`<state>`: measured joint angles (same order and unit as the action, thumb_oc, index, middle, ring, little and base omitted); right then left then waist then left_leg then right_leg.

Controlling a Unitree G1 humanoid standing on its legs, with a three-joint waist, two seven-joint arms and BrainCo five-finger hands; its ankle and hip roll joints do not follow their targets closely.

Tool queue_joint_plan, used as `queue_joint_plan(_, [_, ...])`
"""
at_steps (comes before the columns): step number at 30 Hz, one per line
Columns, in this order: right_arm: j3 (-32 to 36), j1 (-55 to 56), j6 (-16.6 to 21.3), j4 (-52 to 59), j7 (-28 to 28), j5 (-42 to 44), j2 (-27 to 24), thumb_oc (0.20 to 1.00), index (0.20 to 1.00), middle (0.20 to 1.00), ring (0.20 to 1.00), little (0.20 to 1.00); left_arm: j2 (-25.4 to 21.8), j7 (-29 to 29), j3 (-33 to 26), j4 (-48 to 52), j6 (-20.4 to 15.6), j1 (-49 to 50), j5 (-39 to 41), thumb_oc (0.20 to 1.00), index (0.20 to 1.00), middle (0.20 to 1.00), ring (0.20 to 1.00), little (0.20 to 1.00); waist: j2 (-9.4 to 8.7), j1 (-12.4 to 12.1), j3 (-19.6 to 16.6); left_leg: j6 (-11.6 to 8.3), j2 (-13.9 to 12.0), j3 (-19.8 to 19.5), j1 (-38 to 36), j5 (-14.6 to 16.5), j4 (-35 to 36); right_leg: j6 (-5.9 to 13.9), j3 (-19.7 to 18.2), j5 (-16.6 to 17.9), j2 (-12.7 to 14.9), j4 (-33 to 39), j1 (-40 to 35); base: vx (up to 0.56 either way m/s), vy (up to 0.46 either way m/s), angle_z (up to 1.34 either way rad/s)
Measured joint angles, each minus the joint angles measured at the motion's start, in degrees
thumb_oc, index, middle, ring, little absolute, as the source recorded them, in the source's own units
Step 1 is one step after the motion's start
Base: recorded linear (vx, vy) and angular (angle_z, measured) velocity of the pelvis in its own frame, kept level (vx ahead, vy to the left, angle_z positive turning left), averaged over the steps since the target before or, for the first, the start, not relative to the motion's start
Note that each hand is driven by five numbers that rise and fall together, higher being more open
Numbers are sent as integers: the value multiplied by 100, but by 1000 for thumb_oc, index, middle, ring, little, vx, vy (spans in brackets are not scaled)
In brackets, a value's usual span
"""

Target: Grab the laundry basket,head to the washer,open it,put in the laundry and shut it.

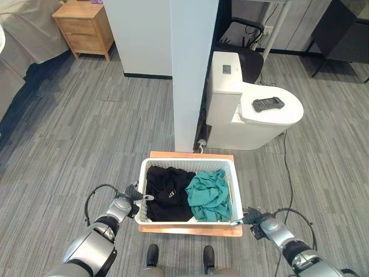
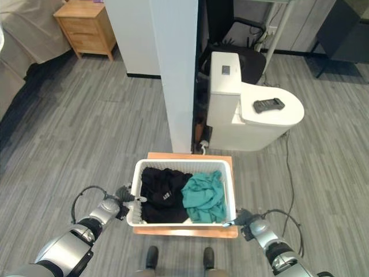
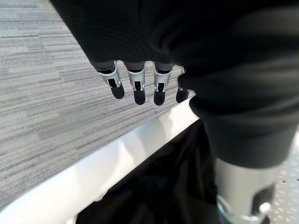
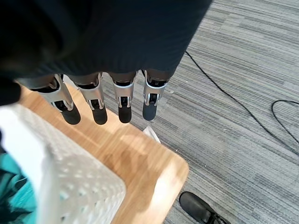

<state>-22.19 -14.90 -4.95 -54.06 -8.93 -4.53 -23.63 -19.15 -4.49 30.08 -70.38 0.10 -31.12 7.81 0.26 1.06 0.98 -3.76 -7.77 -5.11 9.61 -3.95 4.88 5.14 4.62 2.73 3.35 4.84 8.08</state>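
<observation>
A white perforated laundry basket stands on a low wooden platform just ahead of me. Inside lie a black garment on the left and a teal garment on the right. My left hand is at the basket's left rim, fingers straight over the outside and the thumb over the inside. My right hand hovers by the near right corner, fingers straight above the platform. Farther ahead to the right stands a white appliance with a rounded lid.
A white pillar rises directly behind the basket. A black controller lies on the appliance lid. A wooden nightstand and a bed are far left. A black chair and a floor cable are on the right.
</observation>
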Motion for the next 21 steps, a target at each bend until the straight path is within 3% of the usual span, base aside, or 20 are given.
queue_joint_plan(9, [187,-10,-1,630,142,-84,-244,1000,1000,1000,1000,1000,135,-41,-6,32,1,106,-3,1000,1000,1000,1000,1000,14,-6,-6,21,34,94,152,16,3,56,-90,2,40,1,196,10,3,-4])
queue_joint_plan(14, [180,-244,19,421,285,-13,-189,1000,1000,1000,1000,1000,145,-152,0,148,-8,138,1,1000,1000,1000,1000,1000,-18,-8,350,20,39,101,166,15,4,68,-89,1,47,38,209,7,0,0])
queue_joint_plan(21, [174,-452,104,123,480,491,-24,1000,1000,1000,1000,1000,154,-157,8,160,-35,123,9,1000,1000,1000,1000,1000,-32,-12,411,14,48,111,341,8,2,55,-102,32,56,-1,378,0,0,0])
